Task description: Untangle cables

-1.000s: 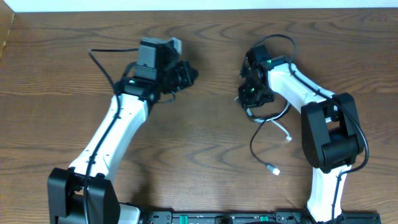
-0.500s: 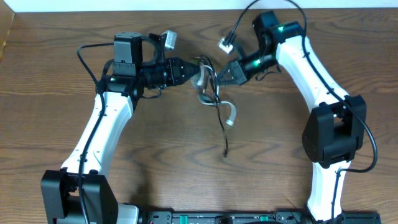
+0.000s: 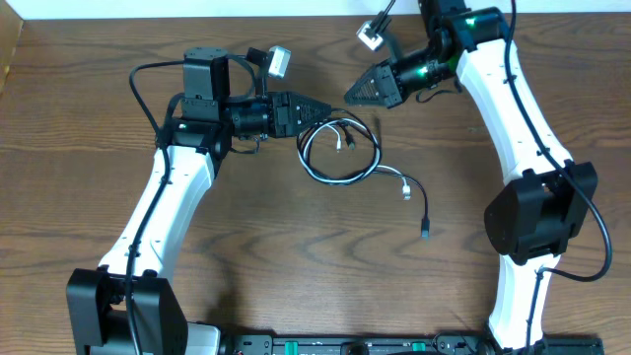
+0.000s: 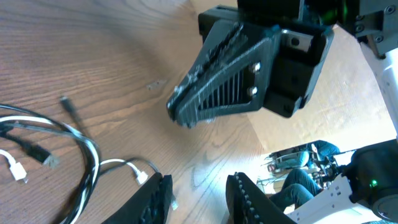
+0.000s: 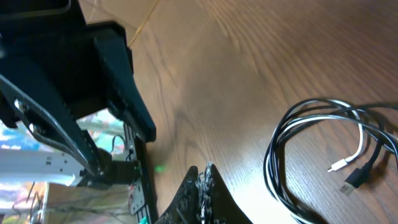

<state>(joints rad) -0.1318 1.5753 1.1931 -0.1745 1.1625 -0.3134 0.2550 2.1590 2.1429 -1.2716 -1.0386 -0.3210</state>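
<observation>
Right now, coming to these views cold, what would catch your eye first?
The cables lie in a loose black-and-white coil in the middle of the table, with two plug ends trailing off to the robot's right. Just beyond the coil the two hands point at each other, almost tip to tip: the left hand has its fingers parted and empty, and the right hand is shut on nothing.

Cables (image 3: pixel 338 180) lie coiled on the tabletop (image 3: pixel 256 247), just base-side of the left gripper (image 3: pixel 315 108) tip and base-side of the right gripper (image 3: pixel 355 95). The grippers face tip to tip, apart. Loose plug ends trail further base-side, between the arms.
</observation>
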